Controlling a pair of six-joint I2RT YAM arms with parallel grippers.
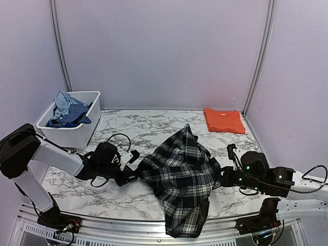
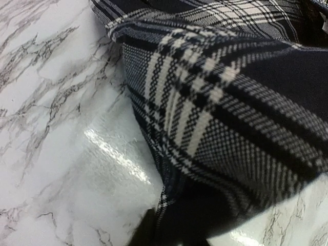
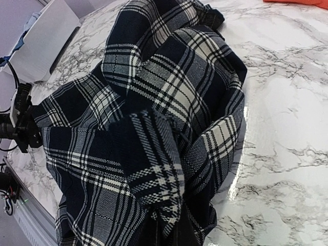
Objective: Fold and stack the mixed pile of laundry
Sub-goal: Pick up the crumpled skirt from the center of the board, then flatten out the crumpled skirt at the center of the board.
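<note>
The marble table [image 1: 154,125] carries the black-and-white plaid piece [image 1: 179,174], which lies crumpled at the near middle with one end hanging over the front edge. It sits between the two arms. The white bin [image 1: 77,134] stands far left and holds a pale blue denim-like piece [image 1: 64,101]. The folded orange T-shirt [image 1: 224,120] lies far right. The right gripper [image 1: 221,177] is clamped on the plaid's right edge. The left gripper [image 1: 132,174] meets its left edge (its grip cannot be told).

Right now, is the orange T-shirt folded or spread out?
Folded. The orange T-shirt lies as a compact flat rectangle at the far right of the table, apart from the crumpled plaid piece.
</note>
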